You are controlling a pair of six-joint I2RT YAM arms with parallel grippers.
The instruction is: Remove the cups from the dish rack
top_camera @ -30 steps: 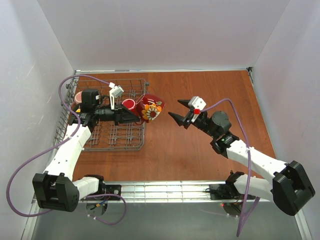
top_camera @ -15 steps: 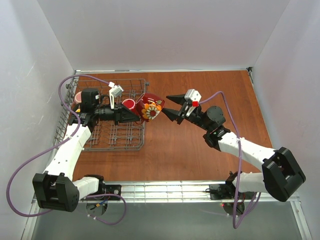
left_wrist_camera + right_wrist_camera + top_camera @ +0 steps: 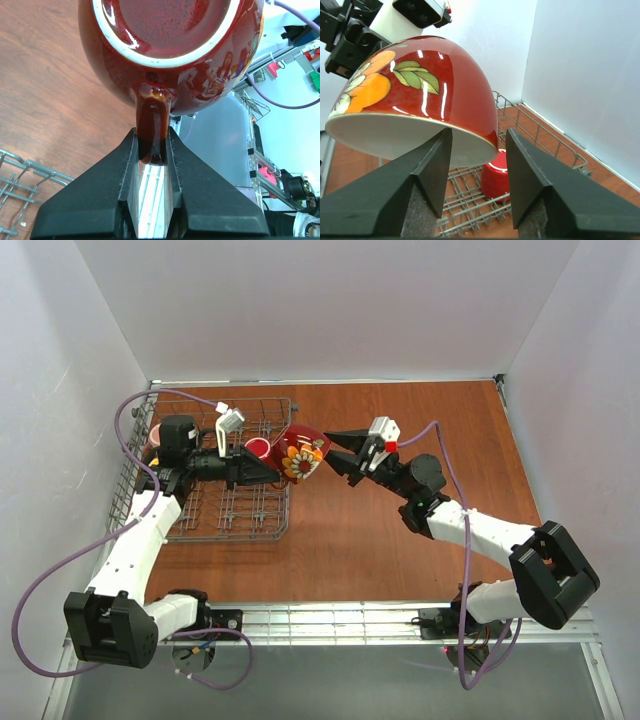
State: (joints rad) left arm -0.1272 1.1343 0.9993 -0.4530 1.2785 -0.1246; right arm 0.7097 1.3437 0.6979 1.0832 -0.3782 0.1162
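Note:
The dark red floral mug [image 3: 302, 456] hangs in the air at the right edge of the dish rack [image 3: 250, 527], tipped on its side. My left gripper [image 3: 272, 472] is shut on its handle [image 3: 151, 127]. My right gripper [image 3: 336, 450] is open, one jaw inside the mug's white mouth and one outside its wall [image 3: 470, 100], astride the rim. The plain red mug [image 3: 257, 448] stands upside down in the rack, also in the right wrist view [image 3: 496, 180]. A pink mug [image 3: 155, 435] shows at the rack's far left. A bit of the yellow mug shows beside my left arm; the glass tumbler does not show.
The brown table [image 3: 420, 420] runs right of the rack to white walls on three sides. The rack's wire floor and low sides show under the mug [image 3: 540, 135]. A purple cable [image 3: 130, 415] loops over the rack's left side.
My right gripper has moved left to the floral mug, and its open jaws now straddle the rim. My left gripper has kept the mug almost still.

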